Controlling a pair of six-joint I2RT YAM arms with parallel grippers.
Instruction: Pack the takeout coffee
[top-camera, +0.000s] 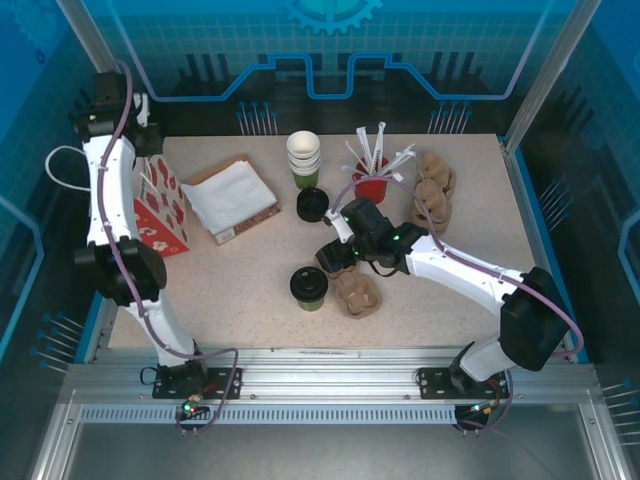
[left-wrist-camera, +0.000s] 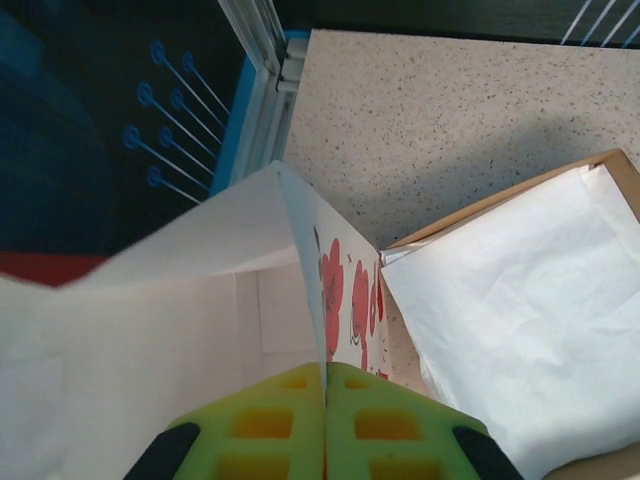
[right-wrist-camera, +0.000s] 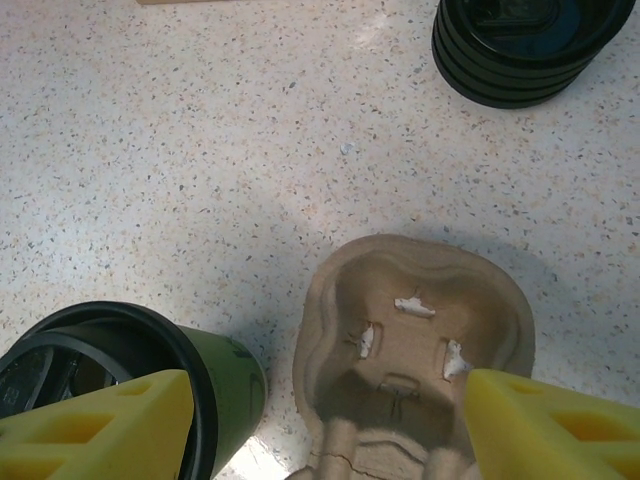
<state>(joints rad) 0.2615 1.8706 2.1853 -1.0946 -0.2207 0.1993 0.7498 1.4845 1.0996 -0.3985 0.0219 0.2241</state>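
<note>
Hanging the right end effector (right-wrist-camera: 325, 425) wide open and empty over the pulp cup carrier (right-wrist-camera: 415, 320), pockets bare. Seeing the takeout coffee (top-camera: 309, 287) standing upright and lidded on the table (top-camera: 230, 290), just beside the carrier — about 7 o'clock from that end effector in the top view, nearer the right arm. Pinching the rim of the flower-print paper bag (left-wrist-camera: 340, 290) with the left end effector (left-wrist-camera: 325, 420), closed tight — nothing visible inside.
</note>
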